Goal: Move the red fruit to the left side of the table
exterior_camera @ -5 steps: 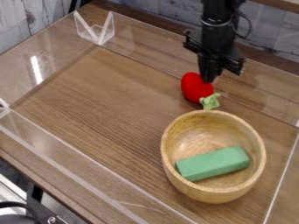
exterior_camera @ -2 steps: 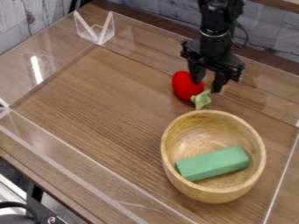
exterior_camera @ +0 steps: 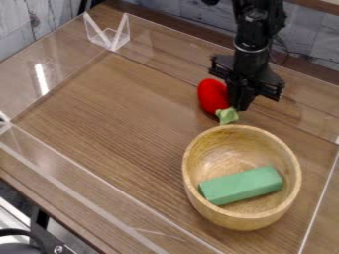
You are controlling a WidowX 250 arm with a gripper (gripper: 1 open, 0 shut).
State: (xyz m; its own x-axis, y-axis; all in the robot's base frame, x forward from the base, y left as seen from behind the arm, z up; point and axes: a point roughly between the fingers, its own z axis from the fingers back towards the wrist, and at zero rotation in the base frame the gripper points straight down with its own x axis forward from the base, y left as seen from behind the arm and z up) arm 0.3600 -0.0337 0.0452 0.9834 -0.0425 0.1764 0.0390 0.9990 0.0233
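Note:
The red fruit (exterior_camera: 212,94) lies on the wood-grain table (exterior_camera: 119,119) behind the wooden bowl. Its pale green cap (exterior_camera: 228,115) points toward the bowl's rim. My gripper (exterior_camera: 244,102) points straight down and stands low at the fruit's right side, just above the cap. Its black fingers (exterior_camera: 247,95) are drawn together against that end of the fruit. They have nothing between them.
A wooden bowl (exterior_camera: 199,159) at the front right holds a green rectangular block (exterior_camera: 241,186). Low clear acrylic walls (exterior_camera: 40,79) border the table, with a folded clear stand (exterior_camera: 106,32) in the back left corner.
The fingers were open at the fruit's right side half a second ago and have since closed. The gripper has sunk slightly and the fruit has barely shifted.

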